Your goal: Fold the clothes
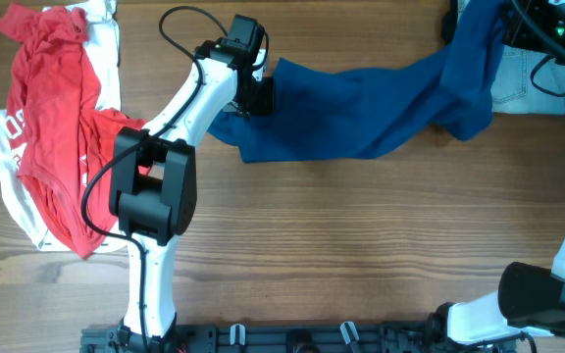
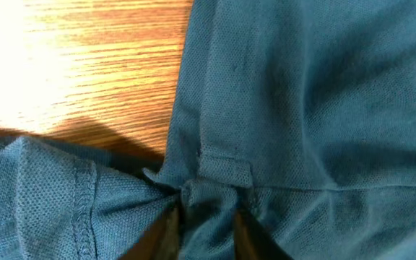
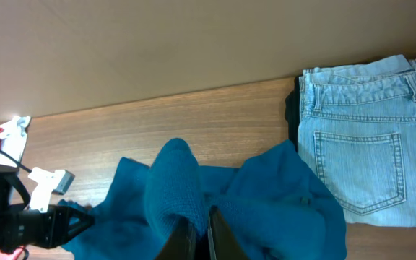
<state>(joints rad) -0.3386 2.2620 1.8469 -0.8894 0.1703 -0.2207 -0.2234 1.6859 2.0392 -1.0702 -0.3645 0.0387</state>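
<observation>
Shirt, large, plain dark blue, short-sleeved, of soft thin fabric: stretched in a long band across far half of brown wooden table. Left part spread low over the wood; right end drawn up toward far right corner.

Left gripper: part open at shirt's left end. Wrist view shows no firm grip yet: stitched hem and seam loose between the two parted dark fingers, bare wood beyond.

Right gripper: fingers pinched almost together on a raised hump of the same shirt, fabric falling away on both sides.

Folded light blue denim jeans at far right, just beside shirt's lifted end; edge overlapped by blue fabric in overhead view.

Crumpled red garment with white print at far left, lying on white cloth, apart from shirt.
</observation>
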